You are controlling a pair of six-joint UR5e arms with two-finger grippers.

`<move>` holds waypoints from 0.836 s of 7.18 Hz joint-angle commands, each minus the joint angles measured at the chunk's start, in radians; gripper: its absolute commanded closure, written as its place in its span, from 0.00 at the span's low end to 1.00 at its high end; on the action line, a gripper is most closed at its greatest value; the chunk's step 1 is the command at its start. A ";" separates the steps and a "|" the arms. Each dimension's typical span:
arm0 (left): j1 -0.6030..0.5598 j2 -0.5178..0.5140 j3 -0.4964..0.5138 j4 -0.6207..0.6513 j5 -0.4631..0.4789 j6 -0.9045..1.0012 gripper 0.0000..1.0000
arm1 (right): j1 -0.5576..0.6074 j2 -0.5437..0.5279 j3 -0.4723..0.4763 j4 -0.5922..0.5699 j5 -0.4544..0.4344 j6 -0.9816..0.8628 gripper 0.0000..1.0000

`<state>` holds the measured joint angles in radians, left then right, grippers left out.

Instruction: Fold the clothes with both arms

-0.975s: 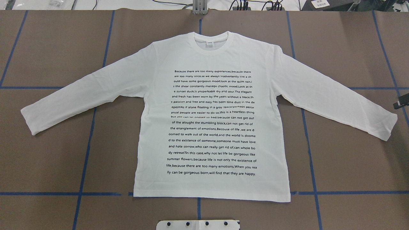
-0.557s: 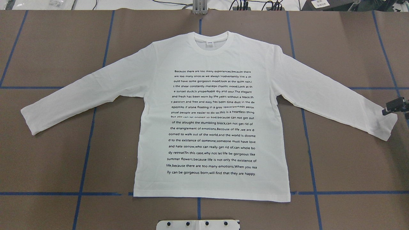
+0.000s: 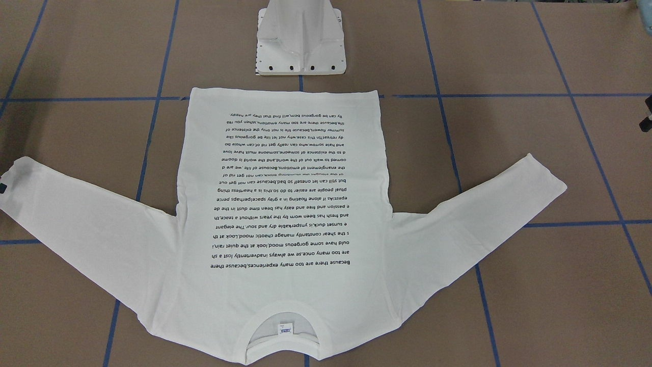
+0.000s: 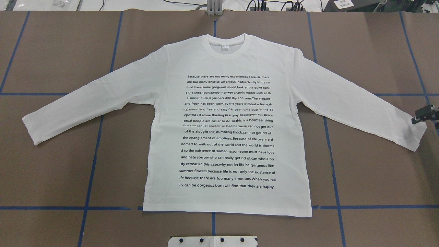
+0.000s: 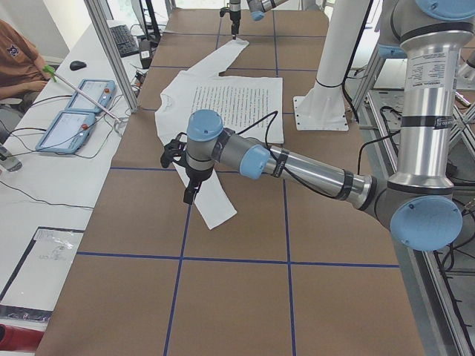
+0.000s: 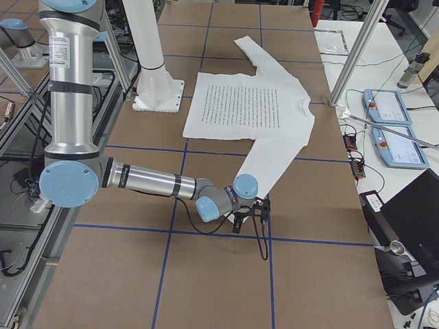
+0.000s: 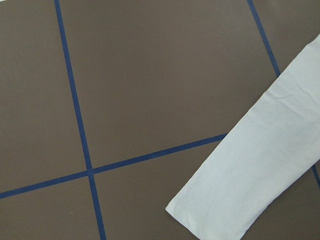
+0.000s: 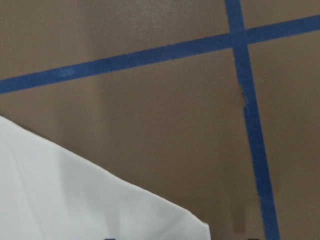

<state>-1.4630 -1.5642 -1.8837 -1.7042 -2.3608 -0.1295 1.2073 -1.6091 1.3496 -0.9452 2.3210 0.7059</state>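
The white long-sleeved T-shirt (image 4: 226, 137) lies flat on the brown table, text side up, collar away from the robot, both sleeves spread. My right gripper (image 4: 423, 115) hovers at the far edge of the right sleeve's cuff (image 4: 411, 137) and casts a shadow on it. In the right wrist view the cuff (image 8: 75, 200) fills the lower left and two dark fingertips stand apart at the bottom edge, so it is open. My left gripper (image 5: 182, 159) hangs above the left sleeve (image 7: 260, 170) near its cuff. Only a sliver of it shows in the front view, and I cannot tell its state.
The white pedestal base (image 4: 212, 241) stands just behind the shirt's hem. Blue tape lines (image 4: 92, 164) grid the table. Beyond the far edge there are control tablets (image 5: 74, 111), metal frame posts (image 5: 111, 52) and a seated person (image 5: 18, 59).
My right gripper has come in from the right edge to the right cuff, and a shadow now lies on the cuff. The shirt has not moved.
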 commanded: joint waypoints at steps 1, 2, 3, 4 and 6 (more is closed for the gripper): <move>0.000 -0.004 0.000 0.000 -0.001 -0.001 0.00 | 0.000 0.011 -0.018 0.000 -0.003 0.001 0.12; 0.000 -0.004 0.000 0.000 0.000 -0.001 0.00 | 0.000 0.014 -0.029 0.000 -0.003 0.001 0.16; 0.000 -0.004 0.000 0.001 0.000 -0.001 0.01 | 0.000 0.014 -0.032 -0.001 -0.005 0.001 0.29; 0.000 -0.004 0.000 0.000 0.000 0.001 0.00 | 0.000 0.014 -0.033 -0.001 -0.003 0.001 0.46; 0.000 -0.002 0.002 0.000 0.000 0.001 0.00 | -0.002 0.037 -0.030 0.000 -0.002 0.070 1.00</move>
<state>-1.4634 -1.5675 -1.8829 -1.7041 -2.3608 -0.1291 1.2062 -1.5889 1.3186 -0.9454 2.3181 0.7402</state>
